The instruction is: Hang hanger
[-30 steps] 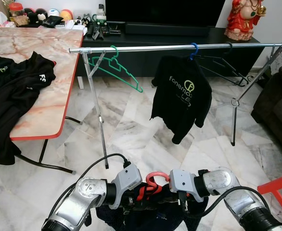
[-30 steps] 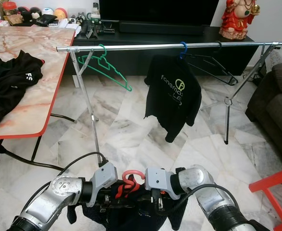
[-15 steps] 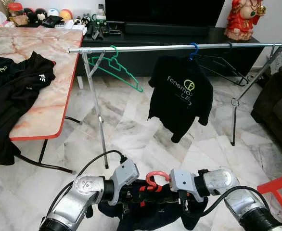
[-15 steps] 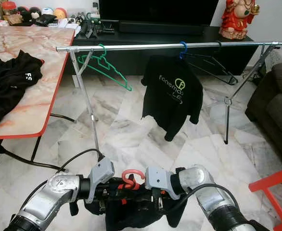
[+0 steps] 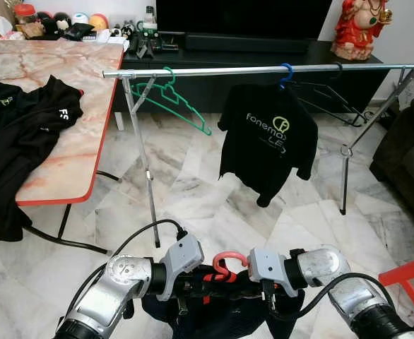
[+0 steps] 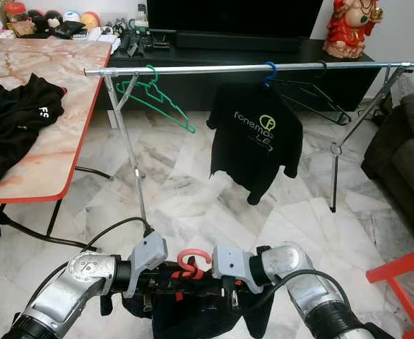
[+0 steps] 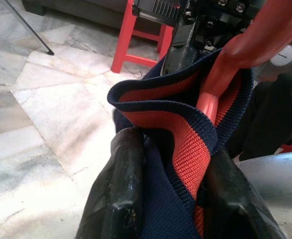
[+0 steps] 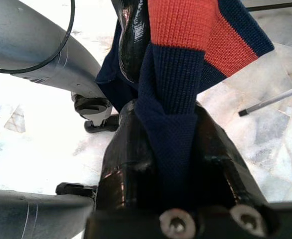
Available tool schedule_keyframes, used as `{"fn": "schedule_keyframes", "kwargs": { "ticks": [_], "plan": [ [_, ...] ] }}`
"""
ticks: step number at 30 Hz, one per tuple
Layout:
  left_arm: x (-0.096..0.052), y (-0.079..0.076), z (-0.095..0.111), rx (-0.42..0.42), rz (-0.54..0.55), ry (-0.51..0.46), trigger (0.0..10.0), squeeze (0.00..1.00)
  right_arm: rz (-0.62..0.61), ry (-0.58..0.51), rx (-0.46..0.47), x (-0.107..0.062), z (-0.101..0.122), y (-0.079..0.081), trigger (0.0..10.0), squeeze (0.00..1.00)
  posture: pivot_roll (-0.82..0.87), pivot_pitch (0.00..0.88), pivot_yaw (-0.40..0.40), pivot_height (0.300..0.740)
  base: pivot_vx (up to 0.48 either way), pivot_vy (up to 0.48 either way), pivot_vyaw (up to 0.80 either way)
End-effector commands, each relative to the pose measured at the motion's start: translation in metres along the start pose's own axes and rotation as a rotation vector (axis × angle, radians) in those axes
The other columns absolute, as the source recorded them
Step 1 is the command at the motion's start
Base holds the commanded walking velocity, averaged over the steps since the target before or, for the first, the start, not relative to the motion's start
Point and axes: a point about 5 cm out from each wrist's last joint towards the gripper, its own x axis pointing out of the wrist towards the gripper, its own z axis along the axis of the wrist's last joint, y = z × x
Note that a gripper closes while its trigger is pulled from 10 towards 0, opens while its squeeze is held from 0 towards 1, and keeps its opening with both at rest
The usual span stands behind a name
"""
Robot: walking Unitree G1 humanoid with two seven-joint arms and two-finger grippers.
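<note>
Holding a red hanger [image 5: 225, 267] dressed in a navy garment [image 5: 225, 314] low at bottom centre of the head view, left gripper [image 7: 173, 199] and right gripper [image 8: 171, 144] facing one another across the collar. Left fingers [image 7: 123, 184] clamped on the knit collar with its orange-red band, the hanger's red neck rising just past them in the left wrist view. Right fingers [image 8: 131, 154] pressed together on a fold of the same navy fabric in the right wrist view. Hooked red top of the hanger poking up between the two silver wrists, well below and short of the clothes rail [image 5: 263, 69] stretched across the upper frame. Hanging on that rail: an empty green hanger [image 5: 172, 99] near its left end, a black printed T-shirt [image 5: 267, 141] on a blue hanger [image 5: 285, 72] at middle, and bare dark hangers [image 5: 327, 95] towards the right. Spread on the marble-topped table [image 5: 73, 141] at left, black clothing [image 5: 16, 141]. Lining the top of the frame, a dark TV console [image 5: 263, 53], with a red figurine [image 5: 355, 28] at upper right. Showing at right edge, part of a dark sofa [image 5: 412, 162]; at lower right corner, a red stool [image 5: 408, 275] on the pale marble floor [image 5: 193, 198].
</note>
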Motion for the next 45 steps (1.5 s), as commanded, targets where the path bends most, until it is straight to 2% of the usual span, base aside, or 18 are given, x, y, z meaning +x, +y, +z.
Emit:
{"fn": "schedule_keyframes", "kwargs": {
  "ticks": [1,2,3,4,5,14,27,31,32,37,39,41,42,43,44,45],
  "plan": [
    [0.006,-0.013,-0.006,-0.001,-0.091,0.025,0.0,0.0,-0.097,-0.03,-0.03,-0.015,0.009,-0.016,10.0,0.0,0.03,0.082,-0.09,0.74,0.0,0.0,0.0],
    [0.007,-0.014,-0.007,0.007,-0.098,0.039,0.0,0.0,-0.077,-0.034,-0.019,-0.014,0.01,-0.015,10.0,0.09,0.03,0.078,-0.088,0.74,0.0,0.0,0.0],
    [0.007,-0.014,-0.007,0.007,-0.098,0.039,0.0,0.0,-0.077,-0.034,-0.019,-0.014,0.01,-0.015,10.0,0.09,0.03,0.078,-0.088,0.74,0.0,0.0,0.0],
    [0.007,-0.014,-0.007,0.008,-0.097,0.04,0.0,0.0,-0.073,-0.045,-0.006,-0.014,0.012,-0.016,10.0,0.78,0.03,0.08,-0.088,0.74,0.0,0.0,0.0],
    [0.008,-0.014,-0.007,0.01,-0.092,0.039,0.0,0.0,-0.069,-0.056,0.009,-0.014,0.013,-0.016,10.0,1.0,0.04,0.082,-0.088,0.74,0.0,0.0,0.0],
    [0.006,-0.006,-0.013,0.014,-0.008,0.059,0.0,0.0,-0.044,-0.058,-0.014,-0.018,0.017,-0.017,10.0,1.0,0.03,0.111,-0.091,0.74,0.0,0.0,0.0],
    [0.001,-0.004,-0.021,0.018,0.014,0.093,0.0,0.0,-0.018,-0.023,-0.017,-0.025,0.017,-0.019,10.0,1.0,0.03,0.119,-0.085,0.74,0.0,0.0,0.0],
    [0.0,-0.001,-0.027,0.048,0.051,0.138,0.0,0.0,-0.009,-0.005,-0.03,-0.027,0.018,-0.02,10.0,1.0,0.03,0.12,-0.085,0.74,0.0,0.0,0.0],
    [0.0,0.0,-0.03,0.063,0.061,0.164,0.0,0.0,-0.02,0.006,-0.038,-0.029,0.019,-0.022,10.0,1.0,0.03,0.121,-0.084,0.74,0.0,0.0,0.0],
    [0.0,0.003,-0.032,0.074,0.103,0.168,0.0,0.0,-0.057,0.005,-0.072,-0.033,0.026,-0.028,10.0,1.0,0.03,0.122,-0.08,0.74,0.0,0.0,0.0],
    [0.001,0.005,-0.034,0.08,0.134,0.17,0.0,0.0,-0.107,0.0,-0.079,-0.035,0.027,-0.032,10.0,1.0,0.03,0.121,-0.086,0.74,0.0,0.0,0.0],
    [-0.001,0.01,-0.038,0.08,0.223,0.164,0.0,0.0,-0.203,0.001,-0.065,-0.038,0.023,-0.037,10.0,1.0,0.02,0.124,-0.094,0.74,0.0,0.0,0.0],
    [-0.004,0.017,-0.042,0.115,0.341,0.165,0.0,0.0,-0.291,-0.002,-0.009,-0.041,0.015,-0.039,10.0,0.0,0.01,0.123,-0.096,0.74,0.0,0.0,0.0],
    [-0.009,0.022,-0.046,0.106,0.437,0.175,0.0,0.0,-0.397,-0.019,0.047,-0.043,0.008,-0.042,10.0,0.0,0.01,0.123,-0.092,0.74,0.0,0.0,0.0],
    [-0.009,0.022,-0.046,0.106,0.437,0.175,0.0,0.0,-0.397,-0.019,0.047,-0.043,0.008,-0.042,10.0,0.0,0.01,0.123,-0.092,0.74,0.0,0.0,0.0],
    [-0.011,0.024,-0.049,0.088,0.477,0.184,0.0,0.0,-0.453,-0.029,0.073,-0.045,0.006,-0.044,10.0,0.0,0.0,0.124,-0.089,0.74,0.0,0.0,0.0]
  ]
}}
